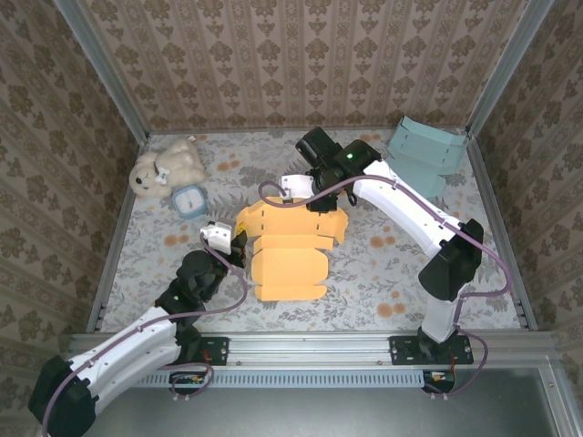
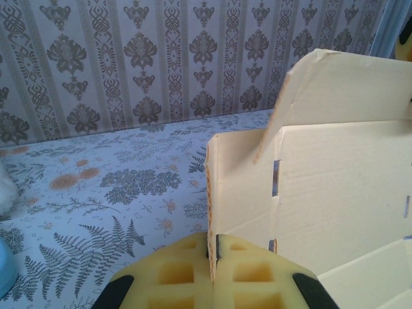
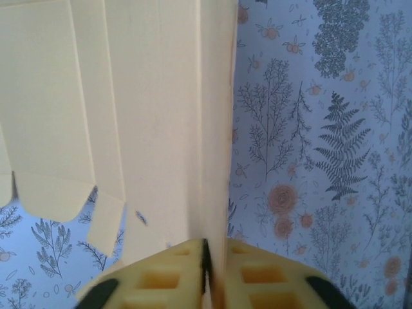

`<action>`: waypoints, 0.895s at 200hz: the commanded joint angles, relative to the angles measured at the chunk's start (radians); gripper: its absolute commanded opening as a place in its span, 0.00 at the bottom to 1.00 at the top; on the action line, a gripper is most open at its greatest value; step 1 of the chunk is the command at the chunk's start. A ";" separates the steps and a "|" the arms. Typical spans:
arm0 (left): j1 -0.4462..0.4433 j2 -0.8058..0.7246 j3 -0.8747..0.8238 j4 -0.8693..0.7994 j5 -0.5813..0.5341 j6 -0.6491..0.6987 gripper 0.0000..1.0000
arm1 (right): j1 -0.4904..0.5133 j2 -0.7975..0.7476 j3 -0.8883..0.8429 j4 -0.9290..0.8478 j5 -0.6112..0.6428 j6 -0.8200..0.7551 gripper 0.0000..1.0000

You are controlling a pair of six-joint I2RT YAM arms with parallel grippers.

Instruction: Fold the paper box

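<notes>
The orange-yellow paper box [image 1: 287, 259] lies half-formed in the middle of the floral table, its flaps partly raised. My left gripper [image 1: 239, 238] is at its left side, shut on the edge of an upright side panel [image 2: 212, 193]; that thin cardboard edge sits pinched between the yellow pads [image 2: 257, 277]. My right gripper [image 1: 299, 196] reaches in from the far side and is shut on a far panel of the box [image 3: 129, 116]. Cardboard runs down between that gripper's pads [image 3: 270, 283].
A cream plush toy [image 1: 168, 168] and a small blue-and-white object [image 1: 189, 200] lie at the back left. A teal folded box [image 1: 426, 150] rests in the back right corner. Wallpapered walls close in three sides, and a metal rail [image 1: 310, 346] runs along the near edge.
</notes>
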 commanded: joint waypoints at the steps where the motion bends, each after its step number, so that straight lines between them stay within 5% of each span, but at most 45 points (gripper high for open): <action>1: 0.004 -0.003 0.016 0.026 0.013 0.017 0.00 | -0.004 0.019 0.034 -0.043 -0.024 -0.006 0.03; 35: 0.005 -0.005 0.018 0.019 -0.031 0.002 0.00 | -0.012 0.020 0.034 -0.050 -0.014 0.055 0.00; 69: 0.006 -0.062 0.058 -0.107 -0.142 -0.085 0.26 | -0.034 0.013 0.007 0.000 0.014 0.165 0.00; 109: 0.008 -0.270 0.129 -0.418 -0.214 -0.319 0.21 | -0.045 -0.006 -0.055 0.024 0.050 0.208 0.00; 141: 0.006 -0.349 0.116 -0.389 -0.019 -0.515 0.20 | -0.054 -0.011 -0.067 0.024 0.065 0.234 0.00; 179: -0.038 -0.062 0.237 -0.348 0.084 -0.571 0.17 | -0.059 -0.046 -0.153 0.060 0.023 0.221 0.00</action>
